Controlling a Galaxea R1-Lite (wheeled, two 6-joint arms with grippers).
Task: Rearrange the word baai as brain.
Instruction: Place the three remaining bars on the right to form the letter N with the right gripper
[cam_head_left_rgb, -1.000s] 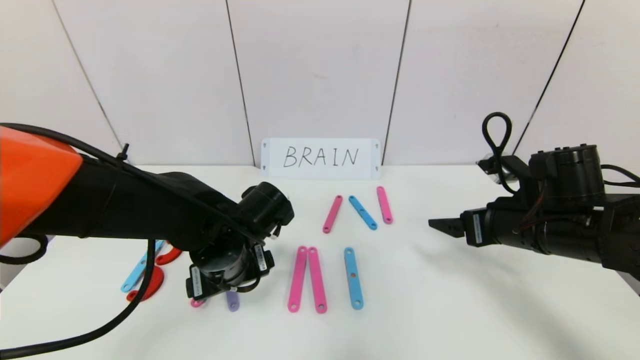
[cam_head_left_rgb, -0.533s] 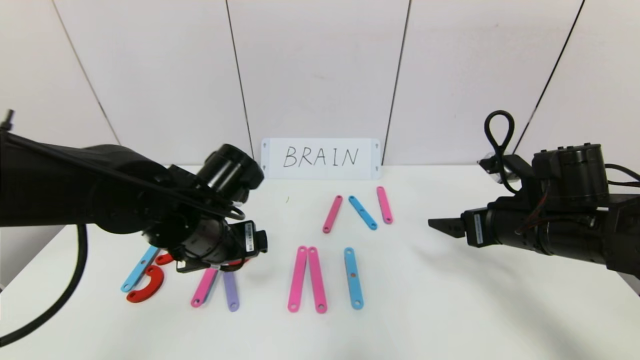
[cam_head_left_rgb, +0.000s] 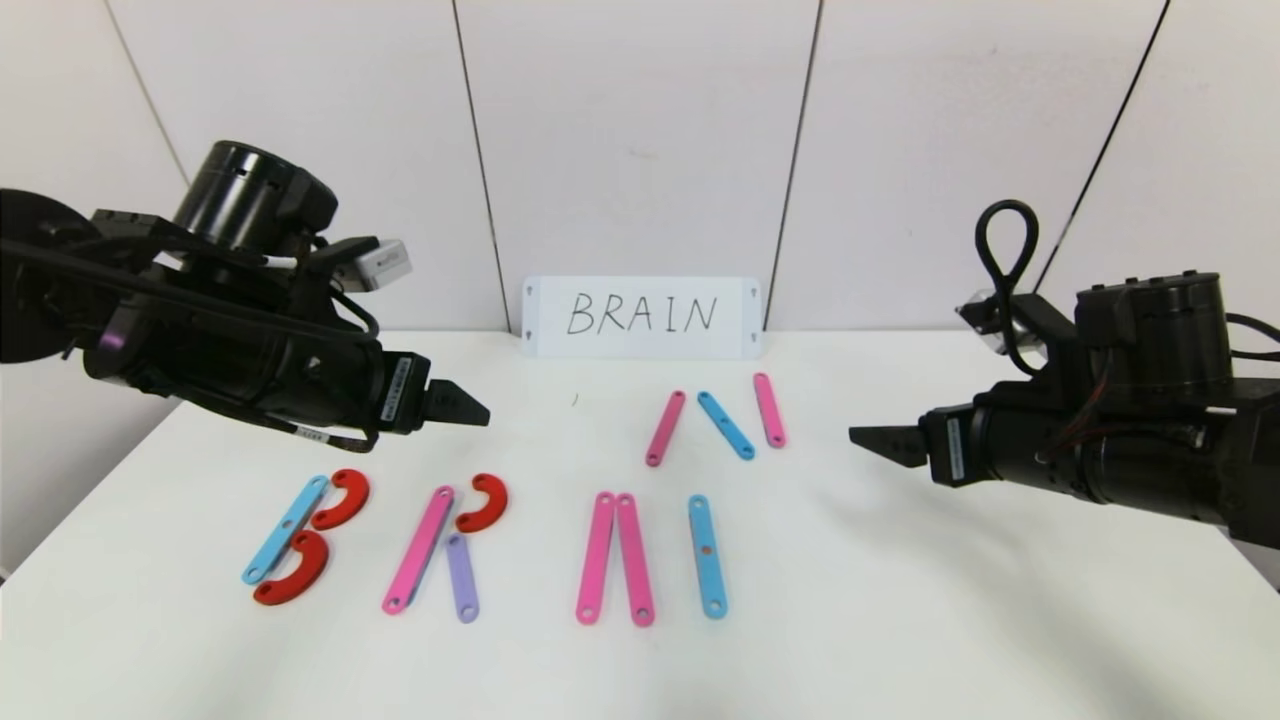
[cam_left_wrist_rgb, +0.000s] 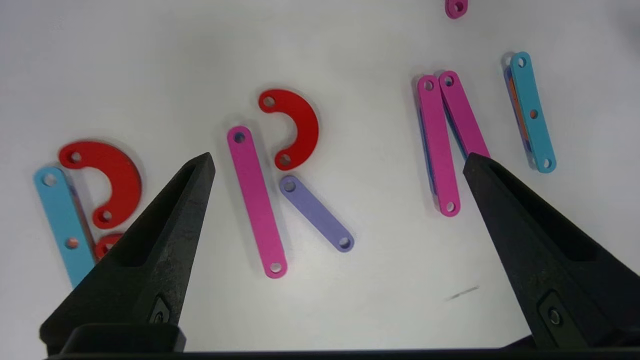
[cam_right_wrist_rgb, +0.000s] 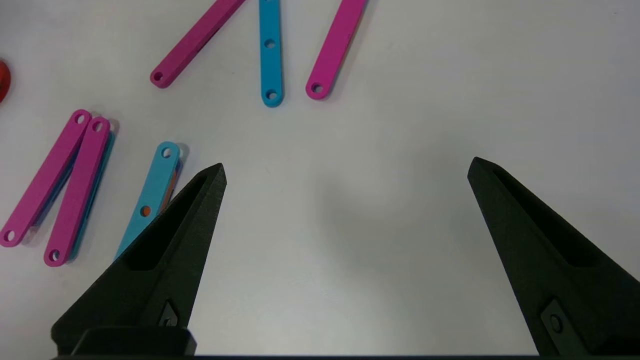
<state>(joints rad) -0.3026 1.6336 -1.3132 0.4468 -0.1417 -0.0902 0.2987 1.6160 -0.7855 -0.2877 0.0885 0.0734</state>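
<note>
The word lies along the front of the table. B is a blue strip (cam_head_left_rgb: 284, 528) with two red arcs (cam_head_left_rgb: 342, 499). R is a pink strip (cam_head_left_rgb: 418, 550), a red arc (cam_head_left_rgb: 484, 503) and a short purple strip (cam_head_left_rgb: 462, 592). Then come two pink strips (cam_head_left_rgb: 613, 558) side by side, and a blue strip (cam_head_left_rgb: 706, 555). Farther back lie a pink strip (cam_head_left_rgb: 665, 428), a blue strip (cam_head_left_rgb: 725, 425) and a pink strip (cam_head_left_rgb: 769, 409). My left gripper (cam_head_left_rgb: 462, 405) is open and empty above the R (cam_left_wrist_rgb: 255, 200). My right gripper (cam_head_left_rgb: 870, 440) is open and empty at the right.
A white card (cam_head_left_rgb: 641, 317) with handwritten "BRAIN" leans on the back wall. The white table (cam_head_left_rgb: 900, 600) has its front edge near me, and bare surface lies under the right gripper (cam_right_wrist_rgb: 345, 225).
My left arm has lifted up and back to the left, off the R pieces. The pink strip, red arc and purple strip now show uncovered on the table. The right arm has barely moved.
</note>
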